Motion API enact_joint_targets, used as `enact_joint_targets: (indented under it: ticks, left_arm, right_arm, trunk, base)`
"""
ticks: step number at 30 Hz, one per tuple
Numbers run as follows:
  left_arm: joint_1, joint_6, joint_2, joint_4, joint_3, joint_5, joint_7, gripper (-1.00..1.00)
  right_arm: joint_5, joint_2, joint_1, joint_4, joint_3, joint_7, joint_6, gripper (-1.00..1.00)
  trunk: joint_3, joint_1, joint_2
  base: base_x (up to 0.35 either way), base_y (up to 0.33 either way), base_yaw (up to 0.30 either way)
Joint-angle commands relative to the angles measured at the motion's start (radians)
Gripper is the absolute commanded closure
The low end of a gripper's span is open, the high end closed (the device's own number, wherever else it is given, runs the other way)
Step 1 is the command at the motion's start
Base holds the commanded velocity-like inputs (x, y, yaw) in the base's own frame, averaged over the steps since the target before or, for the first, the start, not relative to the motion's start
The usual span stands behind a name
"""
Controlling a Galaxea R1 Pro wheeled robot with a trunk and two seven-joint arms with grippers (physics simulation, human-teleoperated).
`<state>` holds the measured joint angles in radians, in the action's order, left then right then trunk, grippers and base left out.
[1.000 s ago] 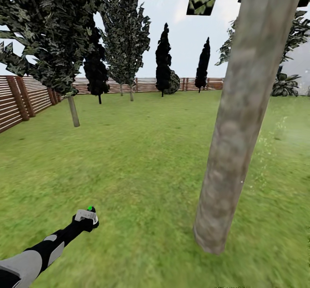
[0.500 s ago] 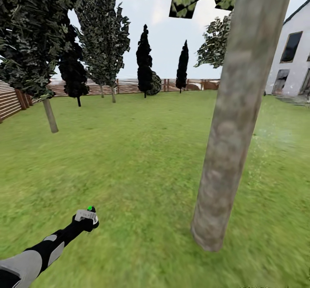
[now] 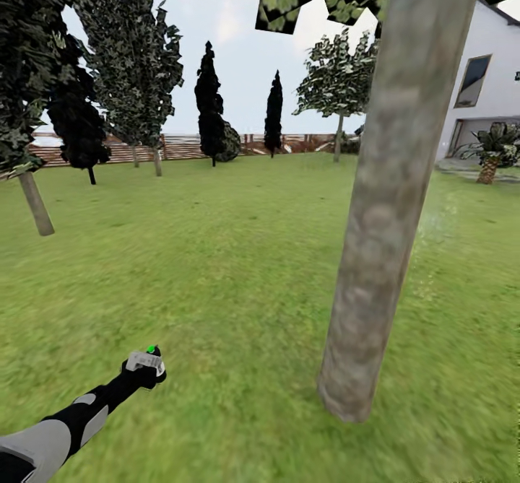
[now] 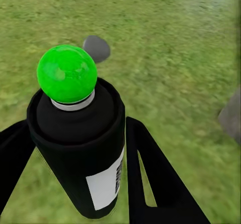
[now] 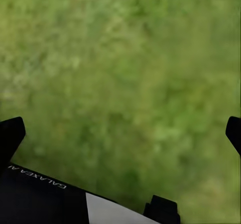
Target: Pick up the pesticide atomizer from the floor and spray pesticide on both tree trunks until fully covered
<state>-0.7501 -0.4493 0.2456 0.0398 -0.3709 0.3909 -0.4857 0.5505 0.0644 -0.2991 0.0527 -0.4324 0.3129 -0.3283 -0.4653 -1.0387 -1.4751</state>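
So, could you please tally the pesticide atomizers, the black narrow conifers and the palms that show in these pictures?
pesticide atomizer: 1
black narrow conifers: 3
palm: 1
Total: 5

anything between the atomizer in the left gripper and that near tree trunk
Nothing visible. The pesticide atomizer sits in the left gripper low over the lawn, and only open grass lies between it and the tree trunk to the robot's right.
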Motion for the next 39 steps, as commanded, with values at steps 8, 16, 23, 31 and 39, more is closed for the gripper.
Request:
enact_joint_targets:
  ticks: [8, 16, 23, 31, 39]
  left_arm:
    - [0.0, 0.0, -0.006, 0.0, 0.001, 0.0, 0.002, 1.0]
    - [0.0, -0.002, -0.013, -0.002, 0.003, 0.0, 0.002, 1.0]
    - [0.0, -0.003, -0.041, -0.006, 0.003, -0.003, 0.001, 1.0]
    - [0.0, -0.003, -0.043, -0.006, 0.003, -0.003, 0.001, 1.0]
    - [0.0, -0.003, -0.043, -0.007, 0.003, -0.003, 0.001, 1.0]
  right_arm:
    - [0.0, 0.0, 0.0, 0.0, 0.0, 0.0, 0.0, -1.0]
    - [-0.001, 0.0, 0.0, 0.0, 0.0, 0.0, 0.0, -1.0]
    - [-0.001, 0.0, 0.0, 0.0, 0.0, 0.0, 0.0, -1.0]
    - [-0.001, 0.0, 0.0, 0.0, 0.0, 0.0, 0.0, -1.0]
    - [-0.001, 0.0, 0.0, 0.0, 0.0, 0.0, 0.0, -1.0]
  trunk:
    - [0.004, 0.0, 0.0]
    - [0.006, 0.0, 0.0]
    - [0.006, 0.0, 0.0]
    - [0.013, 0.0, 0.0]
    - [0.015, 0.0, 0.0]
  base:
    - [0.167, 0.346, -0.274]
    - [0.137, 0.204, -0.18]
    - [0.13, -0.128, -0.007]
    - [0.005, -0.007, -0.178]
    - [0.0, 0.0, -0.062]
